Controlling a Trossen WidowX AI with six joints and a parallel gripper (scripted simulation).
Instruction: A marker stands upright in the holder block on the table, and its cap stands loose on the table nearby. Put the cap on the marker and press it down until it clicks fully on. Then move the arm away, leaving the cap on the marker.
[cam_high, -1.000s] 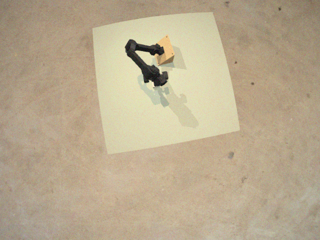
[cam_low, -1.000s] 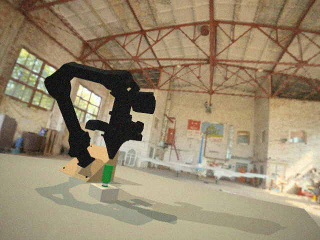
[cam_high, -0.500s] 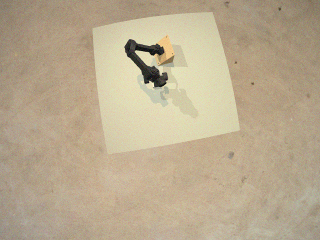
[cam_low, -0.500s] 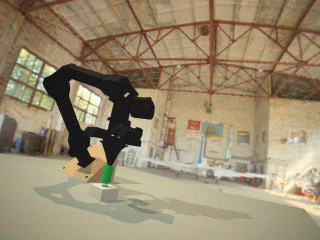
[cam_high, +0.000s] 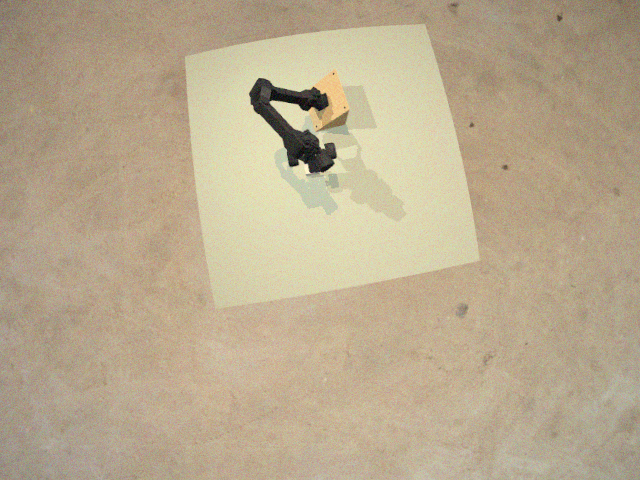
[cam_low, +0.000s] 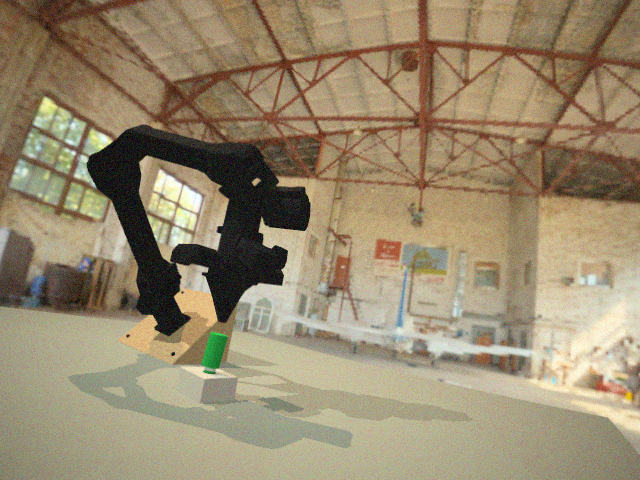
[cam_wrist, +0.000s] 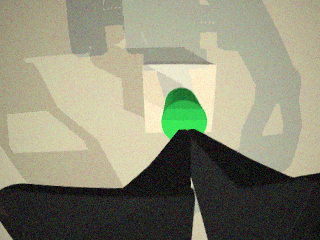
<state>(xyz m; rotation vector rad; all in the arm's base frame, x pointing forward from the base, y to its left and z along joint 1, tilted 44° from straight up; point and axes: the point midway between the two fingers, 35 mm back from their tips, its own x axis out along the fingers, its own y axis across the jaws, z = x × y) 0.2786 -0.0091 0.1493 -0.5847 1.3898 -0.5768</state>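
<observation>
The white holder block (cam_low: 219, 390) (cam_wrist: 204, 82) sits on the table. The green cap (cam_low: 214, 352) (cam_wrist: 184, 114) stands upright over the marker in the block, leaning slightly in the exterior view. No pale band of the marker (cam_low: 209, 369) shows between the cap and the block. Whether the cap is clicked fully on cannot be told. My gripper (cam_low: 223, 319) (cam_wrist: 186, 138) is shut and empty, its fingertips together. They are a little above the cap's top with a small gap in the exterior view. In the top view the arm hides the cap.
The arm's wooden base wedge (cam_high: 338, 98) (cam_low: 199, 304) stands behind the block. The pale table top (cam_high: 258, 248) (cam_low: 465, 444) carries the arm's shadows. The table's edges show in the top view.
</observation>
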